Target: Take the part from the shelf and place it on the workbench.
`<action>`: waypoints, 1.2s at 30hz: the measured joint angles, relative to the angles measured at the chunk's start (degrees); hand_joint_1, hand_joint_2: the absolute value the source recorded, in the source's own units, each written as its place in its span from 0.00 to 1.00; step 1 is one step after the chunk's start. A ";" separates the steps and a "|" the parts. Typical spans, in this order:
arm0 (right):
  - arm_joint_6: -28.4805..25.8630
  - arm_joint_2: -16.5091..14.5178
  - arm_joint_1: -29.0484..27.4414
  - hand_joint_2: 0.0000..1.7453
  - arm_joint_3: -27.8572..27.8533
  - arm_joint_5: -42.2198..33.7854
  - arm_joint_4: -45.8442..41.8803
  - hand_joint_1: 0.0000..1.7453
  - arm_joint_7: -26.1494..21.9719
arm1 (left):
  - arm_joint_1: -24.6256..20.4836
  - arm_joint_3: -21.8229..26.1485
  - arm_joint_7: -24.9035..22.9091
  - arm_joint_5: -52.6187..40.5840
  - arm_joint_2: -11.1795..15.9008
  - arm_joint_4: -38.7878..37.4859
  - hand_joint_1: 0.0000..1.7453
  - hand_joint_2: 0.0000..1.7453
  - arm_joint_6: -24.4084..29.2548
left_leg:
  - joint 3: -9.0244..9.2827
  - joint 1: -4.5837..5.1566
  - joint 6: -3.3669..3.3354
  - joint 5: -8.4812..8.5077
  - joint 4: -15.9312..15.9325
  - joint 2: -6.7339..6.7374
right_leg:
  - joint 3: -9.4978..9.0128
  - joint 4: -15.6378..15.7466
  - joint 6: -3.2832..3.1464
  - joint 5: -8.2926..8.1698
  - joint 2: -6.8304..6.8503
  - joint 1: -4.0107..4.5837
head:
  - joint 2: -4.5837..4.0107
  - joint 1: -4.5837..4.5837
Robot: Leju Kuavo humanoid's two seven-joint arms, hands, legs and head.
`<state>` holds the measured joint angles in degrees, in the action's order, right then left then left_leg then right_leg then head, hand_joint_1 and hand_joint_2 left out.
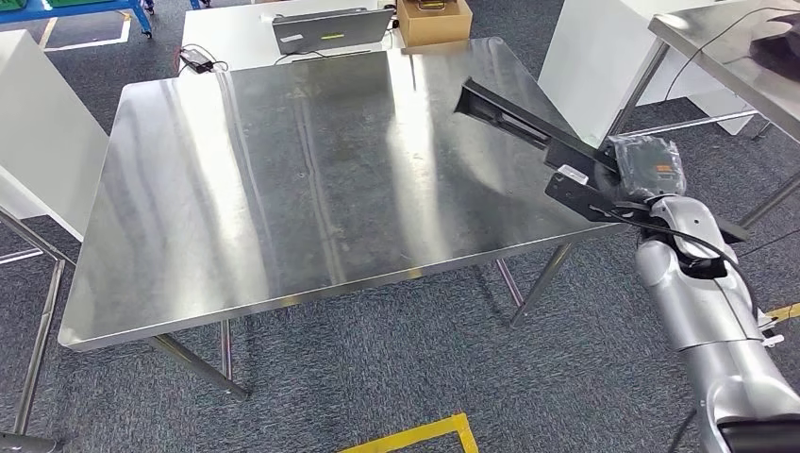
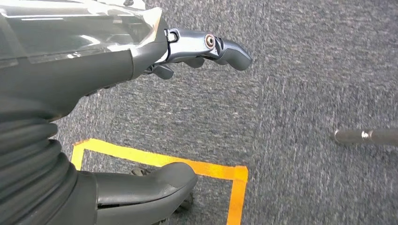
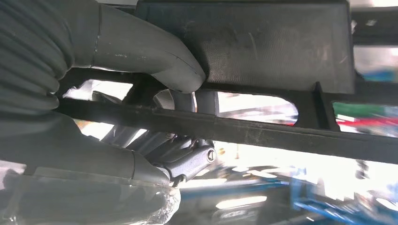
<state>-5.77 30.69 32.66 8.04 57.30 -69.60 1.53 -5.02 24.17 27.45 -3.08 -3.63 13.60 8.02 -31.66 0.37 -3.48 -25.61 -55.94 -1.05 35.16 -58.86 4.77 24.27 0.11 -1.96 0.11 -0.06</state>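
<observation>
A long black plastic part (image 1: 528, 132) slants over the right edge of the steel workbench (image 1: 283, 189), its far end above the tabletop. My right hand (image 1: 641, 175) grips it near its middle, just off the bench's right side. In the right wrist view the thumb (image 3: 141, 51) presses on the part (image 3: 281, 47) and the fingers (image 3: 183, 159) wrap under its bar. My left hand (image 2: 141, 117) hangs over the carpet, its fingers apart and holding nothing.
A laptop (image 1: 330, 28), a cardboard box (image 1: 434, 19) and a power adapter (image 1: 196, 58) lie on a white table behind the bench. A second steel table (image 1: 726, 47) stands at the right. Yellow floor tape (image 1: 415, 436) marks the carpet near me.
</observation>
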 joint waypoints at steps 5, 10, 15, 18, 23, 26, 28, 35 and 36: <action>-0.49 -0.28 7.50 1.00 3.67 13.75 15.65 1.00 3.74 | -0.23 0.01 -0.27 -0.78 1.22 0.00 0.00 1.00 -0.10 | -2.54 0.29 1.31 -2.74 -4.60 0.24 | -1.22 1.76 -1.82 0.14 -0.43 0.11 | 0.00 -0.03; -1.77 -5.17 15.56 1.00 11.55 27.08 34.98 1.00 6.63 | -0.75 -0.02 0.44 -1.77 1.67 0.02 0.00 1.00 -0.02 | -10.10 -0.22 1.92 -5.67 -16.63 0.83 | -1.34 1.71 -2.95 0.29 -0.59 0.46 | 0.00 0.04; -2.11 -10.79 18.62 1.00 15.21 28.66 40.22 1.00 7.49 | -1.93 -0.04 0.63 -2.21 1.99 0.24 0.00 1.00 -0.15 | -3.29 1.23 -1.25 1.15 -1.69 1.37 | -1.61 1.84 -2.87 0.46 -1.01 1.03 | 0.00 0.00; -2.42 -12.55 19.83 1.00 16.21 28.75 41.62 1.00 6.64 | -2.12 -0.07 0.68 -2.64 1.98 0.37 0.00 1.00 -0.15 | -2.74 1.01 -1.19 1.63 -0.62 1.49 | -1.26 1.31 -2.64 0.88 -0.72 1.30 | 0.00 -0.02; -1.66 -17.37 21.73 1.00 19.11 29.17 43.08 1.00 6.63 | -2.84 -0.49 -0.20 -4.02 1.64 0.46 0.00 1.00 -0.16 | -2.23 0.68 -1.38 2.25 0.31 1.76 | 5.91 -13.35 -2.97 6.93 -0.53 1.24 | 0.00 -0.35; -0.27 -21.07 23.81 1.00 22.12 29.21 43.55 1.00 7.74 | -3.37 -0.81 -1.22 -4.81 1.21 0.57 0.00 1.00 -0.13 | -2.29 0.62 -1.05 2.03 -0.11 1.77 | 4.69 -10.49 -1.37 4.70 -0.47 0.80 | 0.00 -0.36; 0.67 -23.37 25.86 1.00 24.03 29.22 43.75 1.00 8.03 | -3.84 -1.00 -1.84 -5.28 1.05 0.68 0.00 1.00 -0.09 | -2.70 0.66 -0.34 1.51 -1.08 1.63 | 0.92 -2.73 -0.62 1.89 -0.46 0.46 | 0.00 -0.37; 3.33 -30.20 31.18 1.00 30.13 29.23 43.96 1.00 6.21 | -4.88 -1.79 -3.04 -6.47 0.80 1.26 0.00 1.00 0.08 | -5.46 0.18 1.75 -1.09 -5.48 1.28 | -0.74 0.80 -3.16 0.62 -0.60 0.19 | 0.00 -0.14; 3.39 -30.77 31.63 1.00 30.62 29.23 43.98 1.00 6.02 | -4.96 -1.81 -3.09 -6.56 0.78 1.33 0.00 1.00 0.05 | -7.04 -0.06 2.23 -2.72 -8.68 1.22 | -0.76 0.80 -3.35 0.64 -0.60 0.21 | 0.00 -0.05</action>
<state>-2.38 -0.09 64.29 38.66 86.53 -25.62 7.55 -9.98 22.36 24.36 -9.64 -2.85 14.93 8.07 -38.70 0.31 -1.25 -28.33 -64.62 0.18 34.40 -58.06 1.42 24.91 -0.50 -1.75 0.11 -0.12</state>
